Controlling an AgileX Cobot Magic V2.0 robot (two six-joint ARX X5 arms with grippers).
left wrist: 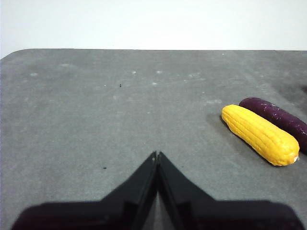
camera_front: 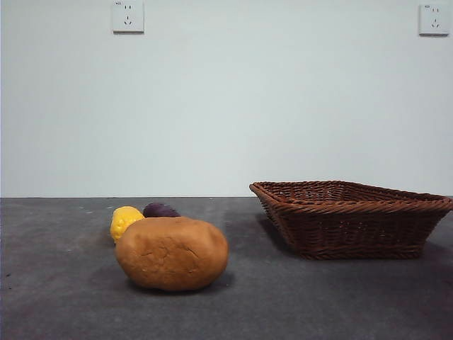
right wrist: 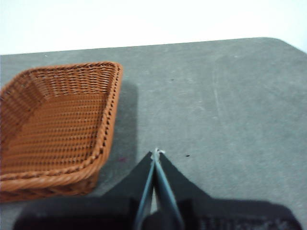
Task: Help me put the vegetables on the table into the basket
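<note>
Three vegetables lie on the dark grey table at the left of the front view. Nearest is a large tan-brown cracked lump. Behind it sit a bumpy yellow one and a dark purple one. The left wrist view shows the yellow corn-like piece and the purple piece side by side, well off to one side of my left gripper, which is shut and empty. The woven reddish-brown basket stands empty on the right. My right gripper is shut over bare table just beside the basket's rim.
A white wall with two sockets rises behind the table. Open tabletop lies between the brown lump and the basket. The table's rounded corners show in both wrist views. Neither arm appears in the front view.
</note>
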